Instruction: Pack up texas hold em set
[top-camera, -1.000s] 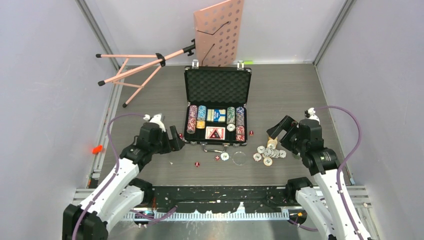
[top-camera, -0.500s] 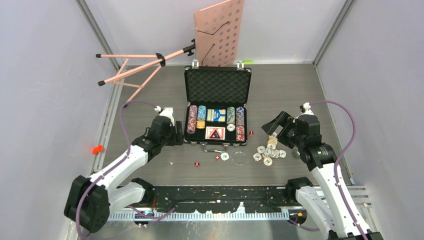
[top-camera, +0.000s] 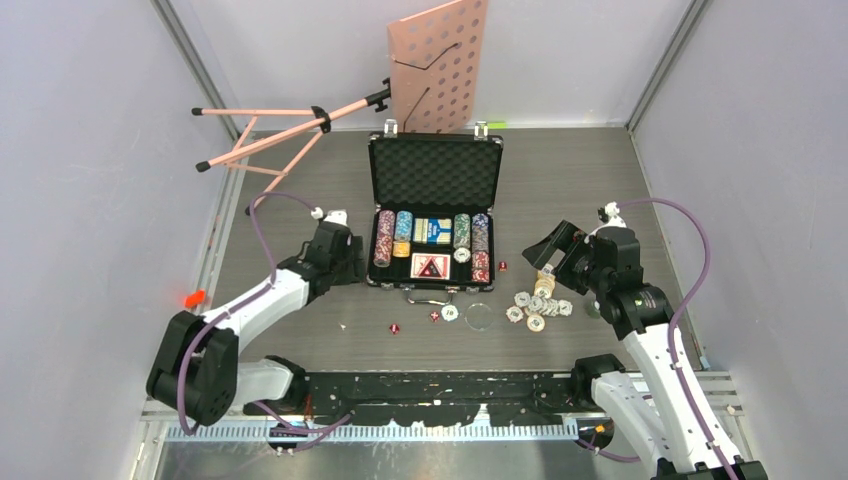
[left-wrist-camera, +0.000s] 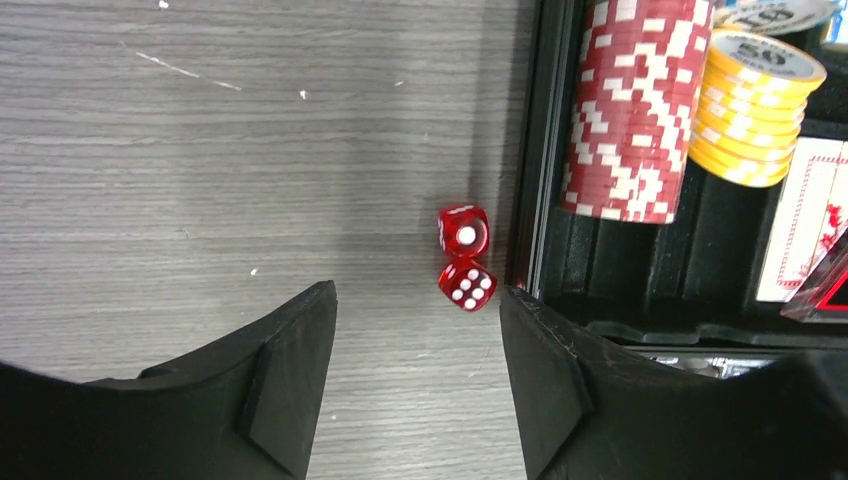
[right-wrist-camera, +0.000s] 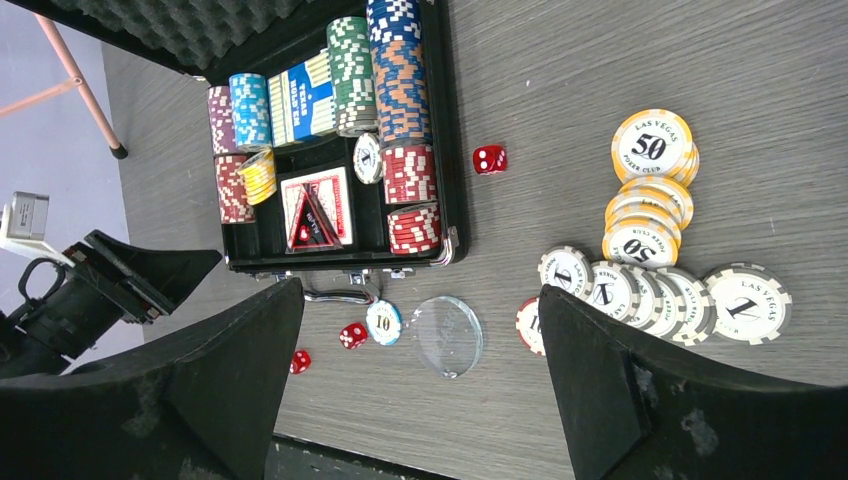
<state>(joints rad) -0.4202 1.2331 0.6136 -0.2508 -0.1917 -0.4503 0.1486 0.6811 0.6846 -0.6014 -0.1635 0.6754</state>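
Briefcase (top-camera: 434, 172) open, left end effector (left-wrist-camera: 417, 300) apart by dice (left-wrist-camera: 463, 231), right end effector (right-wrist-camera: 420, 295) apart

Yellow chips (right-wrist-camera: 653, 143) read "LAS VEGAS POKER CLUB 50"; the white chips (right-wrist-camera: 745, 303) show "1"; a blue-edged chip (right-wrist-camera: 383, 322) shows "10".

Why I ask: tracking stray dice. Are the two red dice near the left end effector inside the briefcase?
No, both red dice lie on the table just outside the briefcase wall.
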